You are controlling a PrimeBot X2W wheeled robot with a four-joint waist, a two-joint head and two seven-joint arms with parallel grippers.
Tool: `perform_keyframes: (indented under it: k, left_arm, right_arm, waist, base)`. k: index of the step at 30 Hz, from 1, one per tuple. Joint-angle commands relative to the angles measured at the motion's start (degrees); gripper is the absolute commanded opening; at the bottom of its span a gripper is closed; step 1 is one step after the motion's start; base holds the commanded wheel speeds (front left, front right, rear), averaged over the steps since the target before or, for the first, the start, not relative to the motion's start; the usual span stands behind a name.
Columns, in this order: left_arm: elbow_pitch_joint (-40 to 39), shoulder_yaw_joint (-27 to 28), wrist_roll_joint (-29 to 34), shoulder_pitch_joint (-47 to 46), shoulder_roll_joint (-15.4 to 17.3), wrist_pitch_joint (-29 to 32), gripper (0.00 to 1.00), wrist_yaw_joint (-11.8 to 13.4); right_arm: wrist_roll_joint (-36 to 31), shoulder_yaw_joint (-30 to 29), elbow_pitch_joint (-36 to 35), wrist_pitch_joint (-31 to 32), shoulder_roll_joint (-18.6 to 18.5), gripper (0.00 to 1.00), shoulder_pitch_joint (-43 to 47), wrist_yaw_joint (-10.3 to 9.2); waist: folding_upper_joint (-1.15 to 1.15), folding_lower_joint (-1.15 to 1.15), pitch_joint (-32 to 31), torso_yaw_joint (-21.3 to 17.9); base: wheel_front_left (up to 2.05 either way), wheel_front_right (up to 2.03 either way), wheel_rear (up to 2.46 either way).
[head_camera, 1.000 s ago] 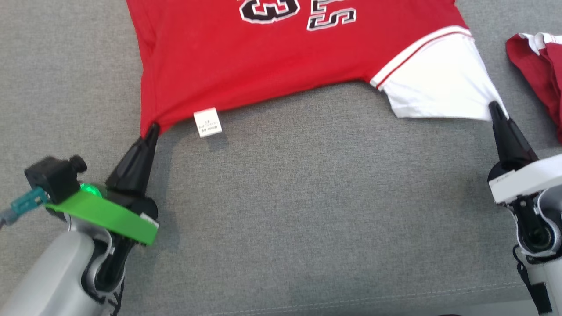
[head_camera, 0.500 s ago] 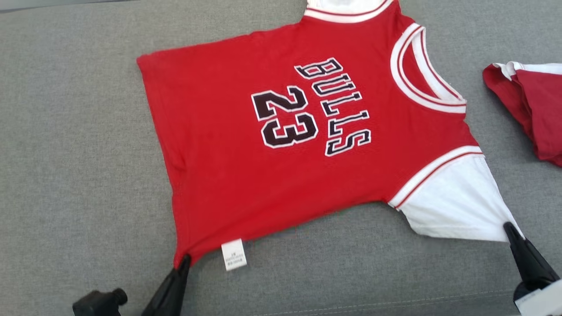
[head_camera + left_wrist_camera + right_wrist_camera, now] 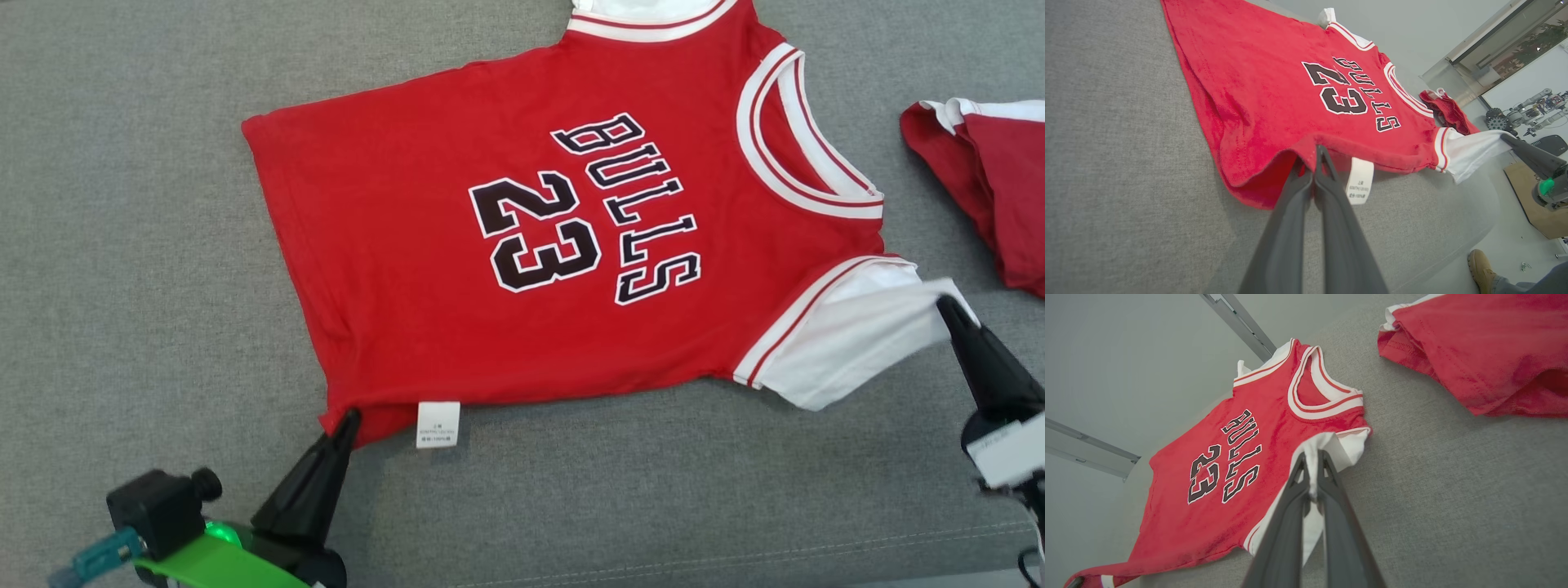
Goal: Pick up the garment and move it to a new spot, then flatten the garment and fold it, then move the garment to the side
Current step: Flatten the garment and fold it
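The red, white-sleeved cotton jersey (image 3: 522, 245) is found spread nearly flat on the grey fabric surface (image 3: 122, 327), hem corner clamped by the left gripper (image 3: 351, 415), sleeve edge by the right gripper (image 3: 945, 302); folding and moving aside are judged outstanding.

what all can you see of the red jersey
The red jersey, seemingly knit cotton, reads BULLS 23 in black, with white neck trim and sleeves. It lies front up, mostly flat on the grey cushion, a white care tag at its hem. The left claw pinches a hem corner, the right claw a sleeve.
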Motion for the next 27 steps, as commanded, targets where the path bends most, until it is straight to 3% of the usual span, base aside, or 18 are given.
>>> perform_keyframes:
  k: [1, 8, 19, 20, 21, 22, 23, 24, 27]
  left_arm:
    - [-0.7, 1.1, -1.5, -2.6, 1.0, 2.1, 0.0, 0.6]
    - [1.7, 1.9, -5.7, -11.1, 1.0, 9.8, 0.0, 0.7]
    - [20.6, 0.2, -6.2, -26.4, -6.0, 13.8, 0.0, 0.9]
    - [22.2, 0.1, -6.0, -27.1, -6.5, 13.8, 0.0, 1.2]
    - [23.3, 0.1, -5.9, -27.7, -7.0, 13.5, 0.04, 1.5]
    - [24.2, 0.2, -5.7, -28.2, -7.4, 13.1, 0.33, 2.0]
    - [25.0, 0.2, -5.5, -28.4, -7.6, 13.0, 0.93, 2.2]
    - [25.4, 0.1, -5.3, -28.3, -7.7, 12.8, 1.0, 2.7]
    - [24.4, 0.0, -4.3, -26.0, -6.6, 12.1, 1.0, 3.5]
  right_arm:
    - [-1.2, 0.8, 2.5, 1.9, -0.6, 0.0, -5.7, -0.02]
    - [-5.1, 3.2, 13.5, 7.6, -1.2, 0.0, -22.1, -0.01]
    - [-15.0, 8.5, 29.2, 8.5, -2.8, 0.0, -41.6, -0.02]
    - [-15.7, 9.4, 30.1, 7.6, -2.8, 0.27, -42.6, -0.01]
    - [-16.4, 10.1, 30.9, 6.7, -2.7, 0.95, -43.2, -0.01]
    - [-16.8, 10.7, 31.7, 5.9, -2.7, 1.0, -43.7, -0.02]
    - [-16.8, 11.1, 32.2, 5.1, -2.6, 1.0, -44.1, -0.02]
    - [-16.6, 11.6, 32.3, 4.3, -2.8, 1.0, -44.3, -0.01]
    - [-16.2, 13.6, 31.0, 2.2, -4.4, 1.0, -42.9, -0.02]
  waist:
    - [0.0, 0.0, -0.4, 0.0]
    - [0.0, 0.0, 1.0, 1.6]
    - [0.0, 0.0, 5.4, 4.8]
    - [0.0, 0.0, 5.6, 4.8]
    - [0.0, 0.0, 5.7, 4.9]
    - [0.0, 0.0, 5.7, 4.8]
    - [0.0, 0.0, 5.7, 4.8]
    - [0.0, 0.0, 5.7, 4.7]
    - [0.0, 0.0, 4.6, 3.9]
  base:
    - [0.0, 0.0, 0.0]
    - [0.0, 0.0, 0.0]
    - [0.0, 0.0, 0.0]
    - [0.0, 0.0, 0.0]
    - [0.0, 0.0, 0.0]
    - [0.0, 0.0, 0.0]
    - [0.0, 0.0, 0.0]
    - [0.0, 0.0, 0.0]
    - [0.0, 0.0, 0.0]
